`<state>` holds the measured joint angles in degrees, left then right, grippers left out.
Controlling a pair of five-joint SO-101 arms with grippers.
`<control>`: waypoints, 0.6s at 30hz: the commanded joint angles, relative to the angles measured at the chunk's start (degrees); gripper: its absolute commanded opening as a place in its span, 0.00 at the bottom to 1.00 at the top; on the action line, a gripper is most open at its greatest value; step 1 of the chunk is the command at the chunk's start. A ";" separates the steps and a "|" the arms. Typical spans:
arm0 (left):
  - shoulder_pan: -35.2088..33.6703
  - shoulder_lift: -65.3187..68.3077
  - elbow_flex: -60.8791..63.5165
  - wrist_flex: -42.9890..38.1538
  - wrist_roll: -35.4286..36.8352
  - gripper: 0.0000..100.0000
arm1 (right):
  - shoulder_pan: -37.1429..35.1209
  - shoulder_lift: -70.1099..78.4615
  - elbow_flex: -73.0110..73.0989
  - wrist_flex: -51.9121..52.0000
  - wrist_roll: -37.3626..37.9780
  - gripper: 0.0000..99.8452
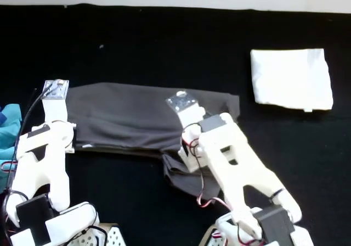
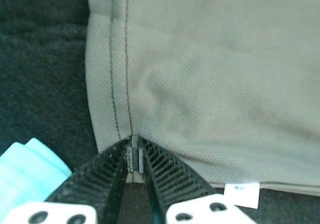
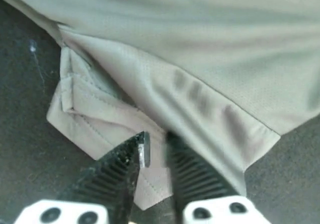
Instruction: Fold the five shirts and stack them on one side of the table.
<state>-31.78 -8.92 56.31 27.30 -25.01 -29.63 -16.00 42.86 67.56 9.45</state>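
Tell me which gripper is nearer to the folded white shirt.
Right. The right gripper sits over the part of the grey shirt nearer the folded white shirt; the left gripper is at the grey shirt's opposite edge, farther away, by the teal cloth.

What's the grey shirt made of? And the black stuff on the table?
The grey shirt looks like thin knit sports fabric, matte: tiny mesh dots and a stitched hem show. The black table cover seems fuzzy cloth, maybe felt or fleece, from its nubbly surface.
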 commanded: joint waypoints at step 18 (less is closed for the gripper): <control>0.22 -0.04 0.04 -1.85 -0.35 0.01 | -6.46 6.81 2.42 -1.01 4.57 0.18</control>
<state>-31.78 -9.01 56.31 27.21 -25.01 -33.14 -9.85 44.62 67.03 11.56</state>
